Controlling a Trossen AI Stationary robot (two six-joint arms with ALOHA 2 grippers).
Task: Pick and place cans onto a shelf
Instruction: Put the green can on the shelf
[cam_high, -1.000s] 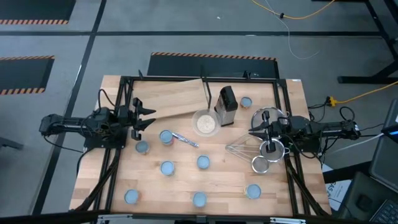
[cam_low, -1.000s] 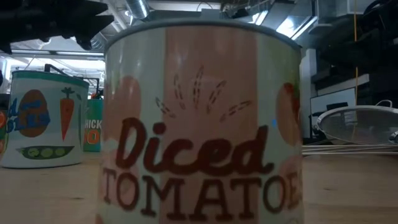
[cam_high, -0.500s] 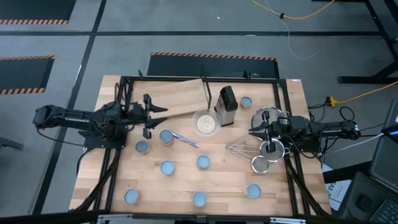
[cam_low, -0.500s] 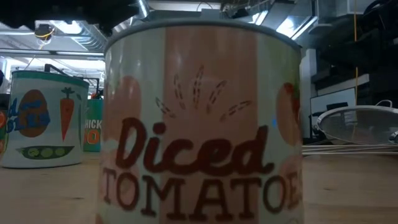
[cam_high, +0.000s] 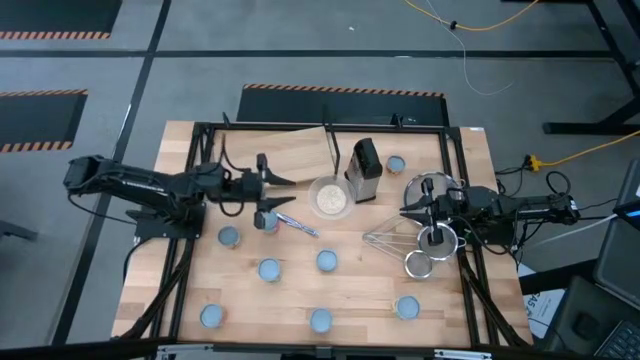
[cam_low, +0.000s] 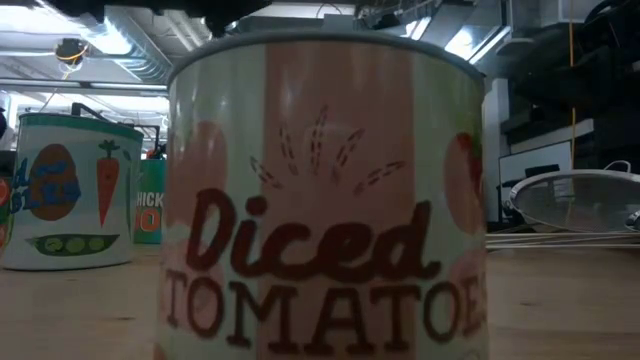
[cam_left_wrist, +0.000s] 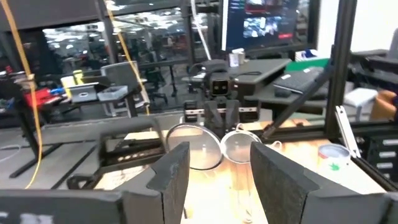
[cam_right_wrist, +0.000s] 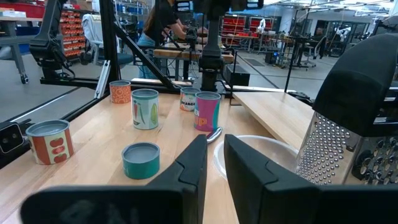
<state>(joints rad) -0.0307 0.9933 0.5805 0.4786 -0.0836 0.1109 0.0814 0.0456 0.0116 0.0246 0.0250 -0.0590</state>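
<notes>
Several cans with pale blue-grey tops stand upright on the tabletop, among them one (cam_high: 228, 237), one (cam_high: 268, 269) and one (cam_high: 326, 261); another (cam_high: 396, 164) stands at the far right. The "Diced Tomatoes" can (cam_low: 325, 190) fills the low view. The shelf (cam_high: 285, 160), a pale board, lies at the back, left of the middle. My left gripper (cam_high: 272, 195) is open with nothing between its fingers (cam_left_wrist: 174, 177). It points level over a can (cam_high: 264, 221) beside the shelf's near edge. My right gripper (cam_high: 410, 212) waits at the right by the strainers, its fingers (cam_right_wrist: 198, 165) a narrow gap apart.
A whitish bowl (cam_high: 330, 197), a dark grater (cam_high: 365, 170), round strainers (cam_high: 432, 190) and their long wire handles crowd the table's middle right. A pen-like tool (cam_high: 298, 225) lies by the can under my left gripper. A black frame (cam_high: 320, 127) rims the table.
My left gripper has travelled from the table's left edge toward the right, rising as the arm stretched out, and now hangs above the can near the shelf. Its fingers have stayed open. The cans have not moved.
</notes>
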